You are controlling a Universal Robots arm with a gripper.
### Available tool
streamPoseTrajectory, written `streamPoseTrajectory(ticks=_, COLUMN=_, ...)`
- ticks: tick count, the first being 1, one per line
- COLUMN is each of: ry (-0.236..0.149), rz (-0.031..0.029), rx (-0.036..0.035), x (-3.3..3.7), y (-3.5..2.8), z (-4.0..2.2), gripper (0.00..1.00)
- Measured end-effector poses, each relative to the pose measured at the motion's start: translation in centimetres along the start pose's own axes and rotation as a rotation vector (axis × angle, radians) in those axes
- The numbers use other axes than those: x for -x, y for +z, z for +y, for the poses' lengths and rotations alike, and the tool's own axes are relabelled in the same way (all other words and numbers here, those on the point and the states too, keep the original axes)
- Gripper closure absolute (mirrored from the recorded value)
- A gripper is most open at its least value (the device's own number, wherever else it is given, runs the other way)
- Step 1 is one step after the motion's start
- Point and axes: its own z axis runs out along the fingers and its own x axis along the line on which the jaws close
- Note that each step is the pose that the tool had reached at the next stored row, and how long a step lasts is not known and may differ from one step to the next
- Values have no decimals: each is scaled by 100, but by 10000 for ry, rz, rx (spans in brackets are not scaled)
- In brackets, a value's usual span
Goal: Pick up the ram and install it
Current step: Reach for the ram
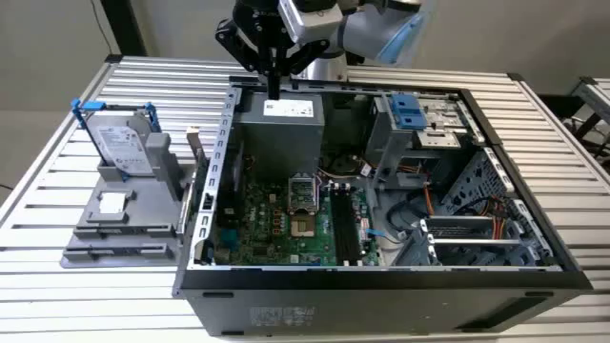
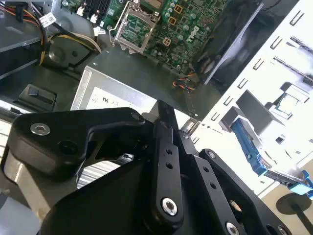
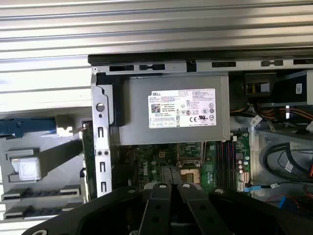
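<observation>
The ram [image 1: 196, 157] is a thin dark stick standing on edge in the grey holder [image 1: 124, 221], just outside the open computer case's wall on the exterior view's left. In the first wrist view the ram [image 3: 87, 152] shows as a narrow green strip beside the case's metal bracket. My gripper [image 1: 274, 87] hangs above the case's back edge, over the power supply [image 1: 281, 136], with its black fingers pressed together and nothing between them. It sits well up and to the right of the ram. The gripper [image 2: 164, 111] [image 3: 171, 188] looks the same in both wrist views.
A silver hard drive with blue rails [image 1: 124, 146] stands upright in the grey holder. Inside the case lie the motherboard with black memory slots [image 1: 345, 230], a CPU socket [image 1: 301, 191], cables and a drive cage [image 1: 419, 118]. The case and the holder rest on a slatted metal table [image 1: 57, 286].
</observation>
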Motion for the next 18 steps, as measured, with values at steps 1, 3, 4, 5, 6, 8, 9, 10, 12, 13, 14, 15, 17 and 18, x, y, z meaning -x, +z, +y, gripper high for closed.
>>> streamPoseTrajectory(ticks=1, ry=0, rz=0, rx=0, x=0, y=0, z=0, gripper=100)
streamPoseTrajectory(ticks=3, ry=0, rz=0, rx=0, x=0, y=-7, z=0, gripper=100)
streamPoseTrajectory(ticks=4, ry=0, rz=0, rx=0, x=0, y=-7, z=0, gripper=100)
streamPoseTrajectory(ticks=5, ry=0, rz=0, rx=0, x=0, y=-8, z=0, gripper=100)
streamPoseTrajectory(ticks=6, ry=0, rz=0, rx=-1, x=0, y=-8, z=0, gripper=100)
streamPoseTrajectory(ticks=8, ry=0, rz=0, rx=-1, x=0, y=-9, z=0, gripper=100)
streamPoseTrajectory(ticks=9, ry=0, rz=0, rx=0, x=0, y=-9, z=0, gripper=100)
streamPoseTrajectory(ticks=10, ry=0, rz=0, rx=0, x=0, y=-10, z=0, gripper=100)
streamPoseTrajectory(ticks=12, ry=0, rz=0, rx=0, x=0, y=-10, z=0, gripper=100)
streamPoseTrajectory(ticks=13, ry=-1, rz=0, rx=0, x=-2, y=-11, z=1, gripper=100)
streamPoseTrajectory(ticks=14, ry=0, rz=2, rx=-3, x=-11, y=-12, z=0, gripper=100)
streamPoseTrajectory(ticks=15, ry=-2, rz=2, rx=-3, x=-24, y=-12, z=-1, gripper=100)
streamPoseTrajectory(ticks=17, ry=-9, rz=1, rx=-1, x=-53, y=-12, z=-3, gripper=100)
streamPoseTrajectory(ticks=18, ry=-11, rz=1, rx=-1, x=-67, y=-13, z=-4, gripper=100)
